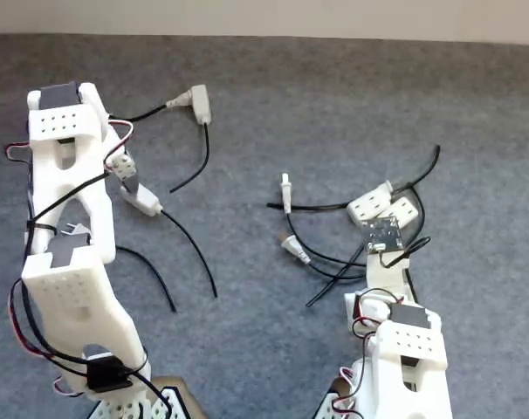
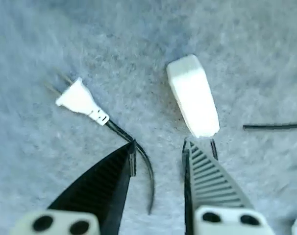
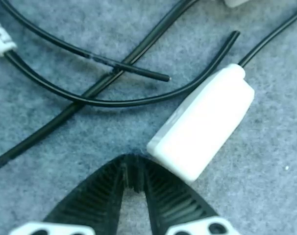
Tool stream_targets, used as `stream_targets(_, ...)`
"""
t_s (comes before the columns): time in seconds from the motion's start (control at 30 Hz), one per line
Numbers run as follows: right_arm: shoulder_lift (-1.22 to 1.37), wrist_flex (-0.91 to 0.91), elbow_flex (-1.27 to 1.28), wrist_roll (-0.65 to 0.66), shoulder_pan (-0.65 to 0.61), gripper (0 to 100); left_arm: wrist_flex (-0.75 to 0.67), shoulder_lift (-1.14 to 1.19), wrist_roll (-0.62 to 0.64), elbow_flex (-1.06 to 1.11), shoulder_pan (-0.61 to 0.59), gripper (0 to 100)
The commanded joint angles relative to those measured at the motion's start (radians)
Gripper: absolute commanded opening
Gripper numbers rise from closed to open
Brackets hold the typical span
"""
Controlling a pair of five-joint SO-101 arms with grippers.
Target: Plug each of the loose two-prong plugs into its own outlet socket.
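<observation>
Right now the left gripper (image 2: 159, 147) is spread, its black finger and its pale finger standing apart over the grey table felt (image 2: 138, 34). The tip of the pale finger sits just beside the cable end of a white socket body (image 2: 192, 95), which lies flat and points away from the gripper; I can't tell whether they touch. Near the socket body but apart from it, on the black finger's side, a loose two-prong plug (image 2: 77, 98) lies flat with its prongs pointing away. Its black lead (image 2: 141, 156) curls back past the black fingertip.

The right gripper (image 3: 135, 171) is pressed together, pinching nothing, with its tip down near the felt. Just beside that tip a white socket block (image 3: 202, 127) lies at a slant, a black cord leaving its far corner. Past it, several black cords (image 3: 114, 71) cross one another.

From the high camera I see the right arm (image 1: 408, 349) low on its side of the table. Ahead of it a first outlet block (image 1: 369, 206) and a second outlet block (image 1: 402, 210) lie side by side. Between the two arms lie an upper loose plug (image 1: 286, 188) and a lower loose plug (image 1: 295, 249), both well apart from the left arm (image 1: 68, 175).
</observation>
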Motion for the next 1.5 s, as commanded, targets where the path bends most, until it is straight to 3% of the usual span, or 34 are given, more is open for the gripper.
stream_targets(0.0,-0.004,-0.035,0.001,-0.005,0.004,0.9,-0.029,-0.031,0.104,0.008,0.022,16)
stream_targets(0.43,-0.004,-0.035,0.001,-0.005,0.004,0.9,-0.229,0.209,0.109,0.002,0.035,16)
stream_targets(0.53,-0.004,-0.035,0.001,-0.005,0.004,0.9,-0.213,0.196,0.109,-0.015,0.062,16)
stream_targets(0.73,-0.004,-0.035,0.001,-0.005,0.004,0.9,-0.044,0.067,0.101,-0.180,0.130,16)
stream_targets(0.83,-0.004,-0.035,0.001,-0.005,0.004,0.9,-0.041,0.036,0.098,-0.203,0.205,16)
stream_targets(0.97,-0.004,-0.035,0.001,-0.005,0.004,0.9,-0.143,0.050,0.098,-0.163,0.271,16)
stream_targets(1.13,-0.004,-0.035,0.001,-0.005,0.004,0.9,-0.233,0.143,0.098,-0.156,0.231,16)
stream_targets(1.47,-0.004,-0.035,0.001,-0.005,0.004,0.9,-0.204,0.191,0.098,-0.156,0.133,16)
